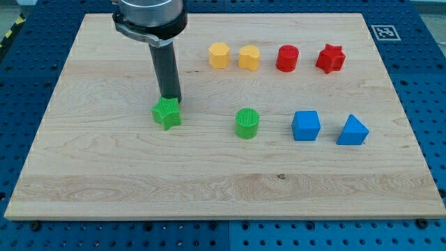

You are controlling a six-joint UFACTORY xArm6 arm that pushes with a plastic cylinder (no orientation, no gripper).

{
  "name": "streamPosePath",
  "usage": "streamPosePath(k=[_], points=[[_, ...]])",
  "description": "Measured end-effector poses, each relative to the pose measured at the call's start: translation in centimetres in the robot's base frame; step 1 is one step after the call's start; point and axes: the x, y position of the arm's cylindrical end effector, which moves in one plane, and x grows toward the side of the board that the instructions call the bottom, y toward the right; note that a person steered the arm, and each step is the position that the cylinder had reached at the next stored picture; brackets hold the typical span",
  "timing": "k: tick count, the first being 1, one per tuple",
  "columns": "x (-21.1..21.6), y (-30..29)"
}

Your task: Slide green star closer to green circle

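**boardwatcher:** ok so where's your rod sitting right now?

**me:** My tip (pixel 171 98) is right at the green star (pixel 166 113), on the star's upper edge, toward the view's top. From this angle it looks like it's touching, but I honestly can't tell if there's a sliver of gap. The rod comes straight down from the view's top, so it hides a bit of board above the star.

**boardwatcher:** holding anything?

**me:** Nope, nothing to hold with. It's just a plain dark rod, no jaws to open or close, so all it can do is rest against a block.

**boardwatcher:** and the star itself?

**me:** It's on the wooden board (pixel 104 174), a bit left of the middle. The green circle (pixel 247 123) is to the star's right, well apart from it, in roughly the same row and a touch lower in the view. Bare wood between the 2.

**boardwatcher:** what else is around?

**me:** Going further right from the star, past the circle, there are 2 blue ones: a blue cube (pixel 306 125) and then a blue block (pixel 352 130) that looks wedge-ish, can't pin the shape. Up and to the right of the star there's a row of 4: a yellow hexagon (pixel 219 54), a yellow block (pixel 249 58) next to it (shape's unclear to me), then a red cylinder (pixel 286 58) and a red star (pixel 330 58), farthest from the green star.
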Motion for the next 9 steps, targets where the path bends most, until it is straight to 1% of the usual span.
streamPosePath(k=[1,2,3,4,5,6,7,8,9], points=[[1.6,-0.4],[2.0,-0.4],[1.1,-1.6],[1.1,-5.2],[2.2,-8.4],[4.0,-7.9],[6.8,-7.2],[7.1,-5.7],[6.5,-6.0]])
